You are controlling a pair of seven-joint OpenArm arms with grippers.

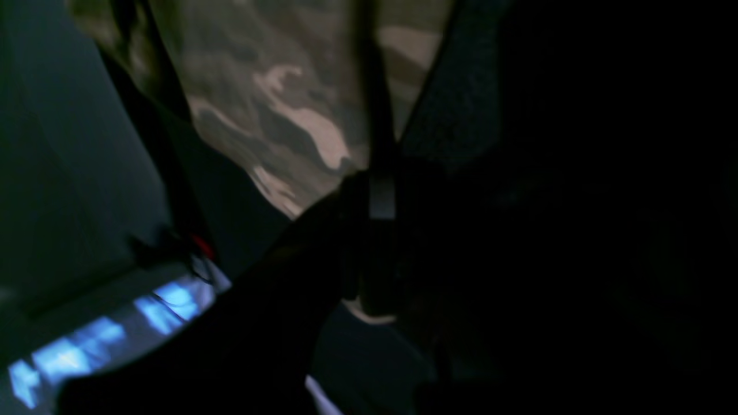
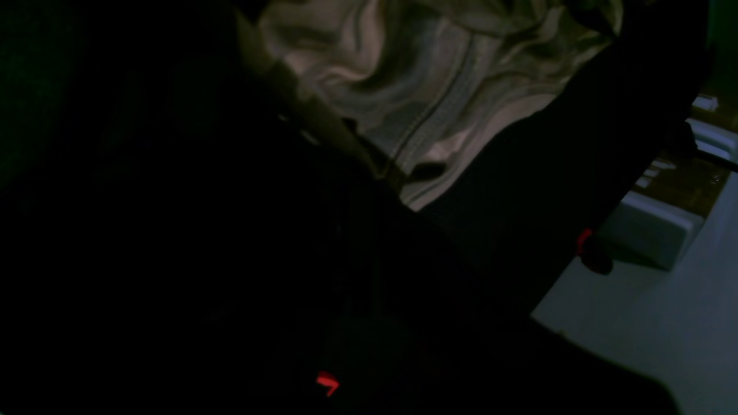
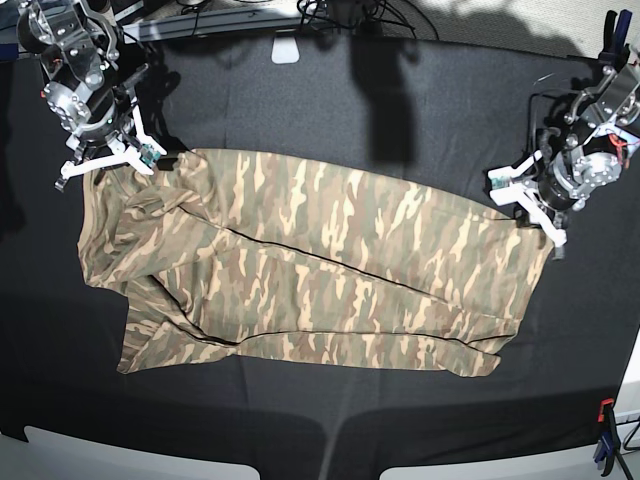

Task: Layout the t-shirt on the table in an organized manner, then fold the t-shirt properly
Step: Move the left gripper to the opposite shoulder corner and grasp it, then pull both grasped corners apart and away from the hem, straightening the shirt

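Note:
The camouflage t-shirt (image 3: 320,270) lies spread lengthwise across the black table (image 3: 320,100), with a long crease along its middle and bunched folds at its left end. My right gripper (image 3: 105,165) is at the shirt's upper left corner. In the right wrist view the dark fingers close on a hemmed edge of the shirt (image 2: 415,86) at the gripper (image 2: 398,178). My left gripper (image 3: 530,210) is at the shirt's right edge. In the left wrist view the fabric (image 1: 288,115) narrows into the closed gripper (image 1: 369,196).
A red and blue clamp (image 3: 605,430) stands at the table's front right edge and another clamp (image 3: 610,30) at the back right. A white object (image 3: 286,50) and cables lie at the back edge. A red clamp (image 2: 585,242) shows at the table edge.

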